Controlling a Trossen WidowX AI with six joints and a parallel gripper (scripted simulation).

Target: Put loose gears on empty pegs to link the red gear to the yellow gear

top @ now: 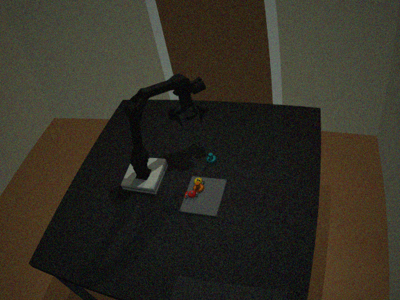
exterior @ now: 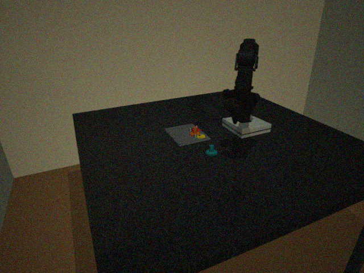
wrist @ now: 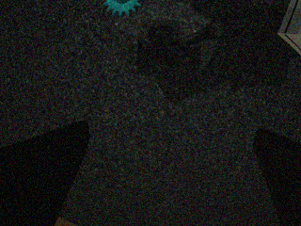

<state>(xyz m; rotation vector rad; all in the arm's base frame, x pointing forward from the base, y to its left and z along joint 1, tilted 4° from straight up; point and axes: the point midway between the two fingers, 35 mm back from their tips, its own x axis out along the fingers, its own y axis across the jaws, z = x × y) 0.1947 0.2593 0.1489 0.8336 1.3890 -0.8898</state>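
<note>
The grey board [top: 210, 203] [exterior: 179, 137] lies on the table. On it the red gear [top: 192, 194] and the yellow gear [top: 195, 180] [exterior: 201, 136] sit near one edge. An orange gear [top: 199, 188] [exterior: 194, 131] is between them; whether it sits flat and meshes is too small to tell. A teal gear [top: 211, 157] [exterior: 211, 152] [wrist: 122, 6] with an upright knob stands on the table off the board. My gripper [top: 191, 122] [wrist: 175, 135] is open and empty, high above the table, away from the board and the teal gear. The pegs are hard to make out.
The arm's white and grey base block [top: 155, 180] [exterior: 241, 132] stands beside the board. The wrist view shows its corner [wrist: 293, 35] at the upper right. The arm's dark shadow lies on the black table [top: 258, 194] [exterior: 147, 190] near the teal gear.
</note>
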